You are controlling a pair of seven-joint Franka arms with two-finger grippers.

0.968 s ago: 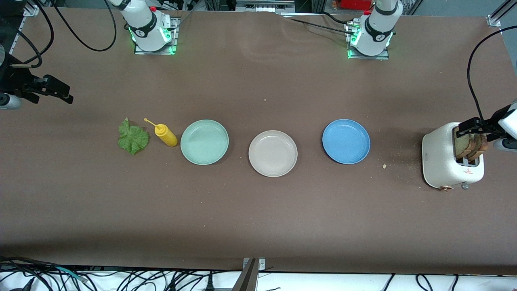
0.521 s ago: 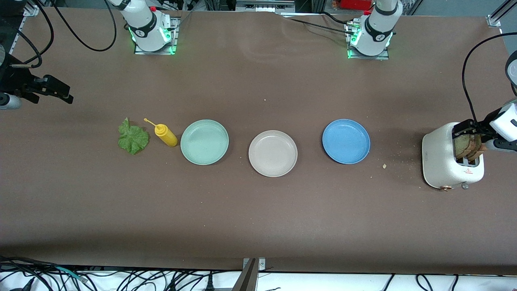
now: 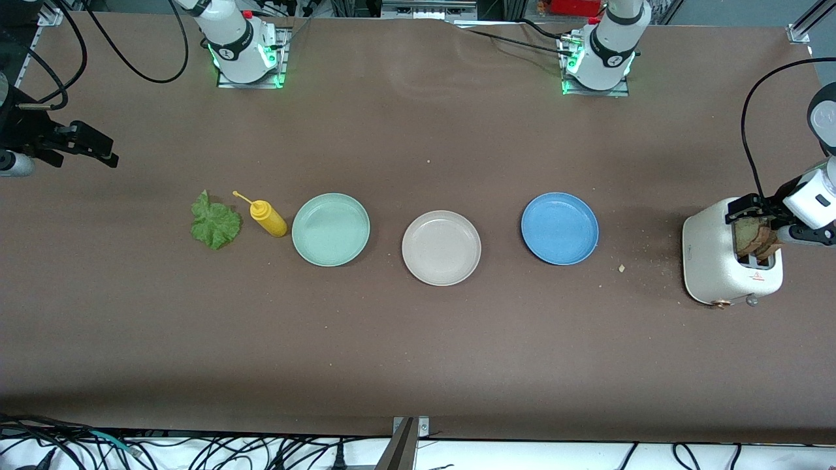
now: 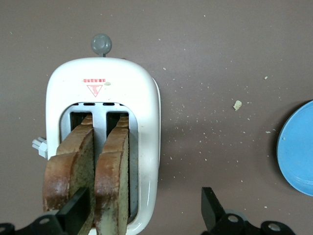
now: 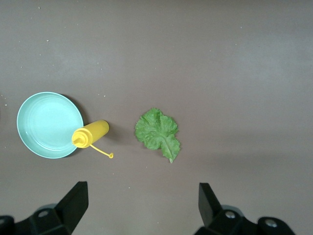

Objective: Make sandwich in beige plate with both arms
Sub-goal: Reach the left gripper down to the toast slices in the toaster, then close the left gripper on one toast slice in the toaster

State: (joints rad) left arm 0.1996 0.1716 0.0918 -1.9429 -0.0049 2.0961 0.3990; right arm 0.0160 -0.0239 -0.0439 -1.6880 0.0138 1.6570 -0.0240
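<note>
**Bread in the toaster, plate bare**

Across the front view, the round pale beige plate (image 3: 441, 248) sits mid-table between a mint-green plate (image 3: 330, 229) and a blue plate (image 3: 560, 228). Left gripper (image 3: 751, 210) hangs over the white toaster (image 3: 715, 261); right gripper (image 3: 98, 149) waits at its own end.

Left wrist view: fingers (image 4: 76, 212) spread wide, one above the two brown bread slices (image 4: 93, 176) standing in the slots.

Right wrist view: fingers (image 5: 73, 200) spread, crinkled green lettuce leaf (image 5: 158, 132) beside a yellow squeeze bottle (image 5: 90, 134).
</note>
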